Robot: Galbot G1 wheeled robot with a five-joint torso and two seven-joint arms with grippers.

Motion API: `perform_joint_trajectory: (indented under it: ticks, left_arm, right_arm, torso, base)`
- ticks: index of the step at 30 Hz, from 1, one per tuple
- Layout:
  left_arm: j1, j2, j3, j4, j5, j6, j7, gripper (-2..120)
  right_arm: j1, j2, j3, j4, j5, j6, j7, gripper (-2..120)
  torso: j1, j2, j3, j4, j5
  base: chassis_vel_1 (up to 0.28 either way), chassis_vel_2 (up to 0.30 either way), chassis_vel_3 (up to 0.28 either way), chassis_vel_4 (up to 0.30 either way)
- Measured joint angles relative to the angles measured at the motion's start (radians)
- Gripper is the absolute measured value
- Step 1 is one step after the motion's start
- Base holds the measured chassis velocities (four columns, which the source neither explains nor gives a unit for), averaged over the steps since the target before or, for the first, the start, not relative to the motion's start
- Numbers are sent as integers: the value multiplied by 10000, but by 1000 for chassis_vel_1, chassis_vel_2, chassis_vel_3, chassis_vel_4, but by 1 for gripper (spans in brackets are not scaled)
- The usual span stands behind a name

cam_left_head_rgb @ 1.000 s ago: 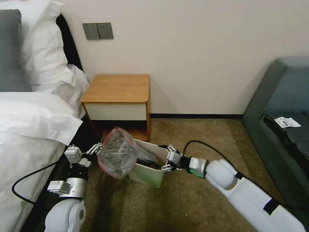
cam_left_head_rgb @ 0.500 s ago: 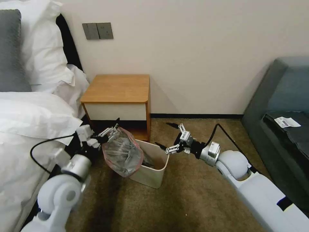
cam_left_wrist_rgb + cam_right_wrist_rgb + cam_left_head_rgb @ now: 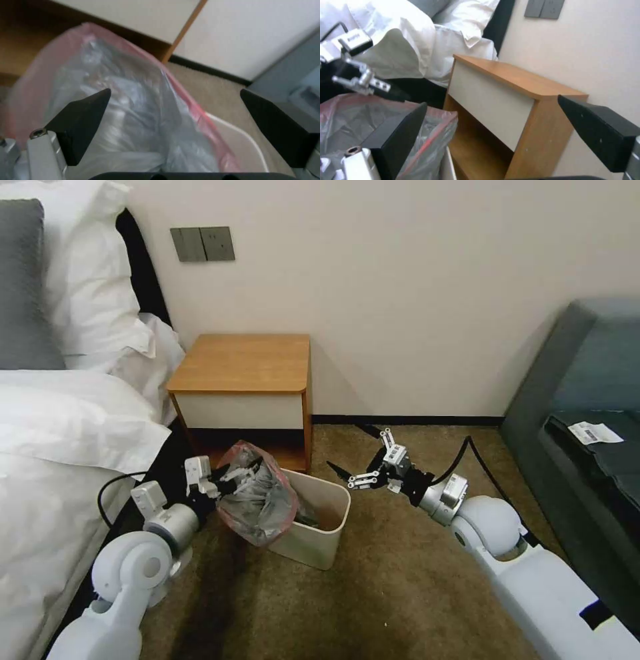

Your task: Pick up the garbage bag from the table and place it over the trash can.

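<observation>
Both grippers — left [image 3: 230,478], right [image 3: 347,476] — stand spread and empty; crinkly grey pink-rimmed garbage bag [image 3: 257,500] half-covers cream plastic trash can [image 3: 313,543] — far-right rim needs regrasping.

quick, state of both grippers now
Left gripper: open, against the crinkly grey pink-rimmed garbage bag.
Right gripper: open, holding nothing.

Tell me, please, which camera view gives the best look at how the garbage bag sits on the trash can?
The head view: the garbage bag drapes over only the left end of the trash can, beside the open left gripper. The left wrist view shows the bag close up with a little rim; the right wrist view shows one corner.
</observation>
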Motion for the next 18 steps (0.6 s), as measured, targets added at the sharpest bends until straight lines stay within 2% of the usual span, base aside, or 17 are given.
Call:
perform_joint_trajectory:
  ticks: [3,18]
  left_arm:
    - [-243,145,291,310,83,58,287,94]
    - [-532,676,657,1064,595,57,459,93]
  right_arm:
    - [-163,86,139,24,-31,48,-32,100]
    - [-480,262,570,-29,-147,342,-151,100]
  torso:
    - [0,0,0,-1,3]
    - [-1,0,0,0,2]
  base:
    - [0,0,0,0]
    - [0,0,0,0]
